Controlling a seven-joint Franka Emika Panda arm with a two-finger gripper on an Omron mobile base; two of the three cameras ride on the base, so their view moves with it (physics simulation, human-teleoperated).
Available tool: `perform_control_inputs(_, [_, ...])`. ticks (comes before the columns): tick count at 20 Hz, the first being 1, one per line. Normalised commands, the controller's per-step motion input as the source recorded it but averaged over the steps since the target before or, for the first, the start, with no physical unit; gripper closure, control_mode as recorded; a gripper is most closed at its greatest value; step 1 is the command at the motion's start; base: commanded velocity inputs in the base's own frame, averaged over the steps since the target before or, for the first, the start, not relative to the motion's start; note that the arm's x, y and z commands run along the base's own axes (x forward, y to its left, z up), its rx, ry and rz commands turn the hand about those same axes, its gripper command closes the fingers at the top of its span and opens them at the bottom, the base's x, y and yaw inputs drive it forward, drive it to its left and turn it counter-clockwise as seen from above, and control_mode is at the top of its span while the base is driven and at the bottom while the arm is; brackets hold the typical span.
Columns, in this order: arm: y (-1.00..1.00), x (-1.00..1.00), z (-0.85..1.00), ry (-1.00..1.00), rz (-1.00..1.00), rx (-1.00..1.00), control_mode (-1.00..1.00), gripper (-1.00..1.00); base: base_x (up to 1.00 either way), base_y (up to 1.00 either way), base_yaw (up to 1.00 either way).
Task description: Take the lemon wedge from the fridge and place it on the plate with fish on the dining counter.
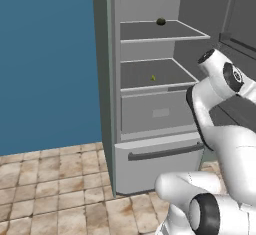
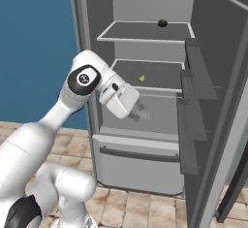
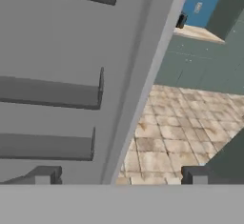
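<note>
Lemon wedge (image 1: 153,78), a tiny yellow-green pointy bit, lies alone on the middle shelf of the open fridge (image 1: 160,116), below a dark round ball (image 1: 160,21), while the gripper (image 3: 119,174) is spread wide and holds nothing.

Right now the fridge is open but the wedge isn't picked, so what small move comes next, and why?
Probably swing the open gripper toward the lower shelf: the lemon wedge lies there untouched, while the hand faces the fridge door's bins.
</note>
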Motion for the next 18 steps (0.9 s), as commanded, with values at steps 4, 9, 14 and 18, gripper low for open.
perform_control_inputs(4, [0.91,0.00,0.02,0.13,0.66,0.08,-1.00,-1.00,0.00,0.00,0.00])
perform_control_inputs(9, [0.77,0.00,0.00,0.16,0.69,0.20,-1.00,-1.00,0.00,0.00,0.00])
perform_control_inputs(14, [0.55,0.00,0.04,0.22,0.60,0.38,-1.00,-1.00,0.00,0.00,0.00])
perform_control_inputs(18, [0.39,0.00,0.31,0.06,0.38,0.35,-1.00,-1.00,0.00,0.00,0.00])
